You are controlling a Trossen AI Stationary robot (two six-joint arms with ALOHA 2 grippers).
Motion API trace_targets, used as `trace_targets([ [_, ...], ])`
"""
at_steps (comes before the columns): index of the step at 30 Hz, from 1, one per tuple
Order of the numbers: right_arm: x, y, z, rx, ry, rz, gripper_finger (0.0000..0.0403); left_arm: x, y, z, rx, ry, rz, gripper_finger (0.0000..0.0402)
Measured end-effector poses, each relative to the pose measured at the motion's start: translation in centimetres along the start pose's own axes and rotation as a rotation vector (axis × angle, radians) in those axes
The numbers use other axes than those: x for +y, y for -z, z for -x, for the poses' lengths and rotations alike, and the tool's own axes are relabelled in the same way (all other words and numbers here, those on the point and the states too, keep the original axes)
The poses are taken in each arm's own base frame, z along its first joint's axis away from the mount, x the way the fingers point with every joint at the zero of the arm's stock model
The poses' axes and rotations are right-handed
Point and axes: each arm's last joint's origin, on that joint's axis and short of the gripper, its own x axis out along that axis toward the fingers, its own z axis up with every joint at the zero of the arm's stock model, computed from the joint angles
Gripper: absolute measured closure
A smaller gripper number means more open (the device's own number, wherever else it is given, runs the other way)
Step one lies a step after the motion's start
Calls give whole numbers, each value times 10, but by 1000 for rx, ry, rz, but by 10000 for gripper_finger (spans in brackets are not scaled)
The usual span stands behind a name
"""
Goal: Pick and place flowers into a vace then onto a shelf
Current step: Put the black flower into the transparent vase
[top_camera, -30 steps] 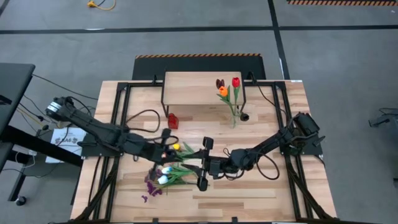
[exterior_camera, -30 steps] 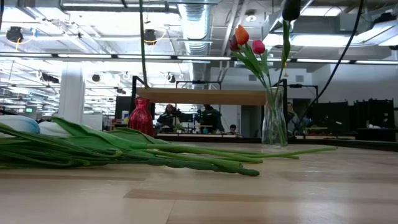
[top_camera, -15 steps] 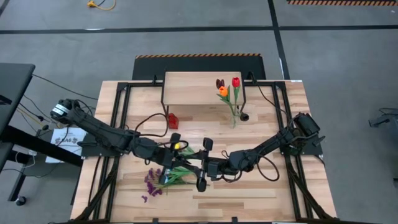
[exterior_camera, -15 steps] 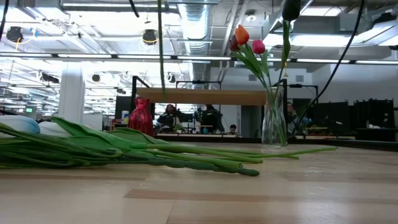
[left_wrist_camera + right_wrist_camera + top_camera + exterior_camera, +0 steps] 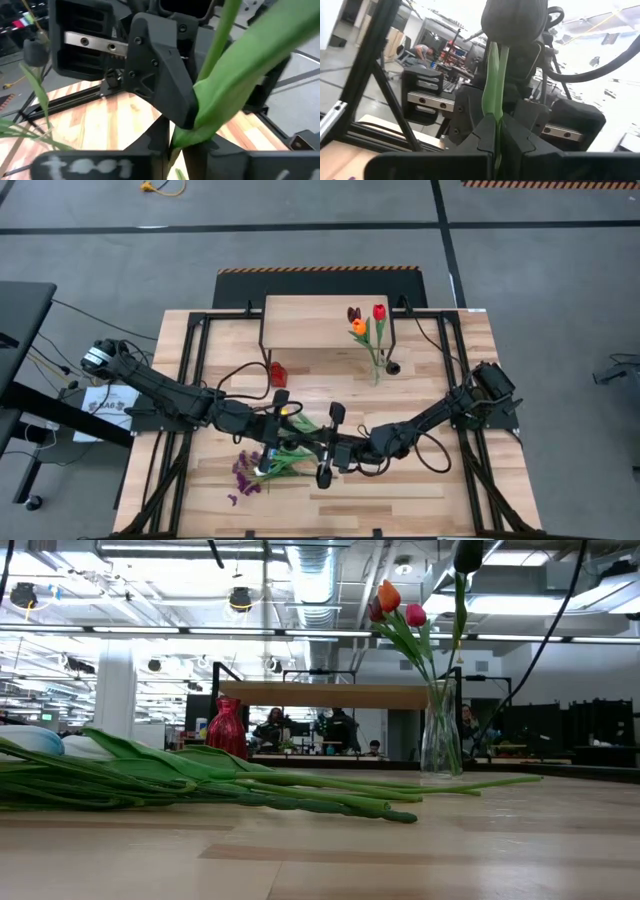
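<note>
Both pincers are meeting mid-desk over the flower pile [image 5: 270, 462]. Right pincer [image 5: 496, 131] is clamping a tulip stem [image 5: 494, 80] upright; left pincer [image 5: 175, 145] is pinching that stem too. The vase [image 5: 378, 368] is sitting further back, nearer the right arm.

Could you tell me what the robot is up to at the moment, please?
Both grippers meet mid-table on one tulip stem: the right gripper is shut on it and the left gripper pinches it too. More flowers lie below; a glass vase already holds four tulips near the shelf.
</note>
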Motion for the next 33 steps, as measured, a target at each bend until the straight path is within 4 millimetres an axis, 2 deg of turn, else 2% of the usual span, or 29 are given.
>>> trace_targets([
  [3, 0, 0, 0, 2, 2, 2, 400, 0, 0, 0, 1, -8, 8, 342],
  [12, 0, 0, 0, 4, 3, 3, 401, -1, 1, 1, 11, 28, 58, 220],
  [16, 2, -1, 2, 9, 10, 1, 402, -1, 0, 10, 35, 38, 79, 190],
  [19, 5, -4, 5, 22, 29, -3, 402, -1, -6, 25, 27, 52, 111, 181],
  [24, 10, -22, 14, 65, 120, 19, 402, -5, -22, 63, -43, 104, 114, 180],
  [27, 14, -41, 19, 94, 193, 67, 402, -10, -26, 82, -97, 95, 119, 180],
  [30, 12, -65, 25, 89, 220, 92, 403, -17, -14, 97, -189, 16, 156, 180],
  [33, -7, -94, 33, 60, 258, 49, 403, -21, 9, 111, -290, -41, 215, 180],
])
